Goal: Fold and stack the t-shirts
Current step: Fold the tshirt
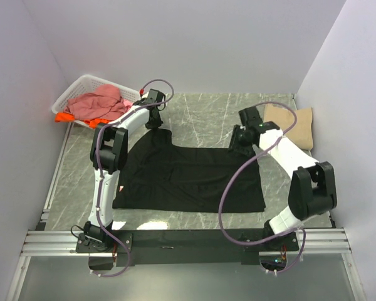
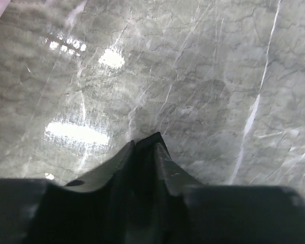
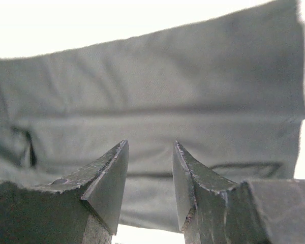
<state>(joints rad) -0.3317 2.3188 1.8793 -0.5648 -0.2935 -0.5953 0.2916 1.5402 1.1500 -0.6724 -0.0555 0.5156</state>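
Black t-shirt [image 1: 188, 175]: spread flat at bench [image 1: 207, 110] centre, with bare marble toward 12 o'clock.
Left gripper [image 2: 145, 145]: jaws together at the shirt's 11 o'clock corner; cannot tell if cloth is pinched.
Right gripper [image 3: 150, 150]: jaws apart over the shirt's 1 o'clock edge.
Tan t-shirt [image 1: 297, 125]: 2 o'clock corner.
Basket [image 1: 72, 95], holding pink t-shirt [image 1: 100, 103]: 10 o'clock corner.

The left arm [image 1: 101, 188] and right arm [image 1: 282, 148] share white links and bulky black joints. A mauve cable [image 1: 221, 204] loops loosely along each. The fingers [image 3: 108, 175] are dark grey wedges, scuffed at their edges.
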